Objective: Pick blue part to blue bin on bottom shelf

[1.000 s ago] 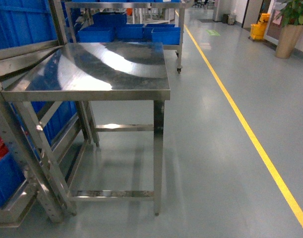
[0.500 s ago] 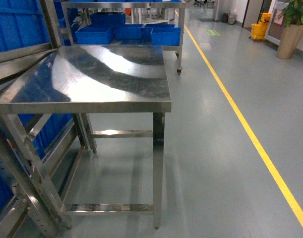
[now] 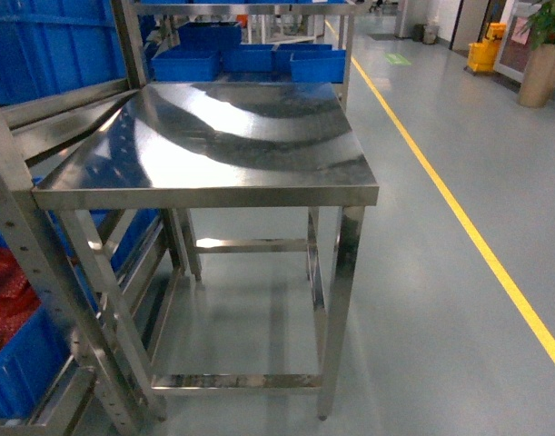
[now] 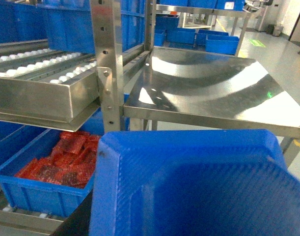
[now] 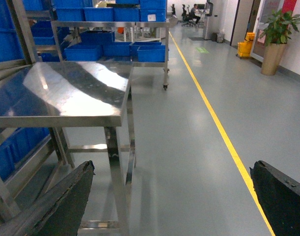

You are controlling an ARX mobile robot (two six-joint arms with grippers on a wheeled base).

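blue part [image 4: 189, 184] fills lower half of left wrist view, apparently carried there; grip itself hidden, cannot tell. bottom shelf bin [image 4: 37, 191] with red pieces lies lower left, nearer left arm. right gripper [image 5: 174, 196] spread wide, empty.

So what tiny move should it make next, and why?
Probably turn left toward the steel rack with white rollers: the head camera mostly faces the shiny steel table, and the large blue plastic piece by the left wrist camera is in no bin yet.
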